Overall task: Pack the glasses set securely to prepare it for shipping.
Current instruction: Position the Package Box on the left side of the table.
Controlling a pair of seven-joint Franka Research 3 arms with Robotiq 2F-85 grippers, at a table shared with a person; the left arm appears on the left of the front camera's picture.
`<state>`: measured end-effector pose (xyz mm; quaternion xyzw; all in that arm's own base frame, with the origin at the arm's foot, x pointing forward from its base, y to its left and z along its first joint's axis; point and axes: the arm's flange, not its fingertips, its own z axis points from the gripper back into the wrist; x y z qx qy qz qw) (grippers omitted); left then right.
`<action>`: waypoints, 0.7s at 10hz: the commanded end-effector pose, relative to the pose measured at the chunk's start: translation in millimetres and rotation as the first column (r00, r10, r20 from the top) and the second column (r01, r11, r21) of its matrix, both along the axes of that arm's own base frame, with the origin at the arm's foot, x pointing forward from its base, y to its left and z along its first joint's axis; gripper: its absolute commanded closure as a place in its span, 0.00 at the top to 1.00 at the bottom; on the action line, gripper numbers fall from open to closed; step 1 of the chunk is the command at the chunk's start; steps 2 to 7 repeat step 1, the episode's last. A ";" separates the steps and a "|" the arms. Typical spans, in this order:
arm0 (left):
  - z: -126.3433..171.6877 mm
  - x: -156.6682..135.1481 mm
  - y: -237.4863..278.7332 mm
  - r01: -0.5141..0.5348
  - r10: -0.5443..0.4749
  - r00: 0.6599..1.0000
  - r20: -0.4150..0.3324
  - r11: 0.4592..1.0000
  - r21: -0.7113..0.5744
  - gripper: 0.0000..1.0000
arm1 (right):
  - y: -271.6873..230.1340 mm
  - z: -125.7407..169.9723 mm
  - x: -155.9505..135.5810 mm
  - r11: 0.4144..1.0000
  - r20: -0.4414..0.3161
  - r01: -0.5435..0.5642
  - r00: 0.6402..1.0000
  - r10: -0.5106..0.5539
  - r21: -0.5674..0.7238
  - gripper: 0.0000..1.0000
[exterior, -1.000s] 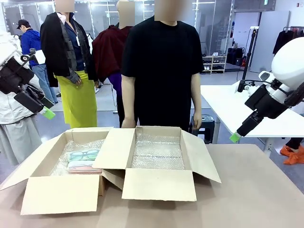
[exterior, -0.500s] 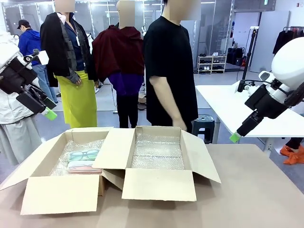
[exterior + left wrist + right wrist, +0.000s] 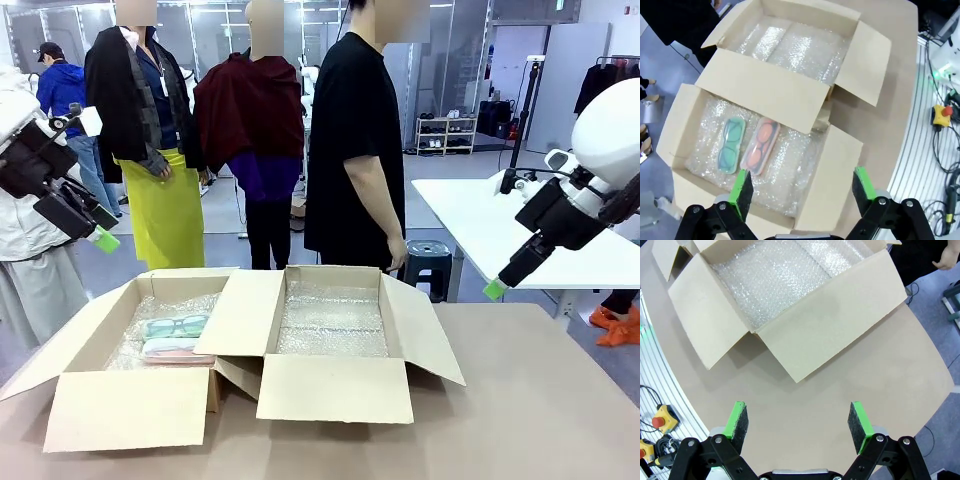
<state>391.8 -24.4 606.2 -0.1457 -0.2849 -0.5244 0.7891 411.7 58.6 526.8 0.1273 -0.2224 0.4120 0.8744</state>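
So the glasses set is two flat rounded-rectangular packs, a mint-green pack (image 3: 731, 151) showing dark-rimmed glasses and a salmon-pink pack (image 3: 760, 146) beside it, long sides touching or nearly so. Both lie on clear bubble wrap (image 3: 795, 167) in the left open brown cardboard box (image 3: 827, 182). In the left wrist view they sit just beyond the tip of one green finger pad (image 3: 743, 192) of the left gripper (image 3: 802, 191), which hangs above with its fingers spread wide and nothing between them. The right gripper (image 3: 801, 425) is equally wide and empty, over bare table to the right of the second bubble-lined cardboard box (image 3: 840, 320).

The packs look light, thin and fairly stiff (likely smooth plastic, so slippery). A pinch across the short width at mid-length seems safest; the cushioning beneath will give, and hard squeezing could stress the glasses inside.
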 end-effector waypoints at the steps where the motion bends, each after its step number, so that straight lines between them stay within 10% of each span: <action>1: 4.8 -2.3 0.2 -0.005 0.005 1.000 -0.008 1.000 0.013 1.00 | 0.9 0.6 -1.8 1.000 -0.004 0.005 1.000 -0.005 -0.010 1.00; 7: 4.8 -2.3 0.2 -0.005 0.005 1.000 -0.008 1.000 0.013 1.00 | 0.9 0.6 -1.8 1.000 -0.004 0.005 1.000 -0.005 -0.010 1.00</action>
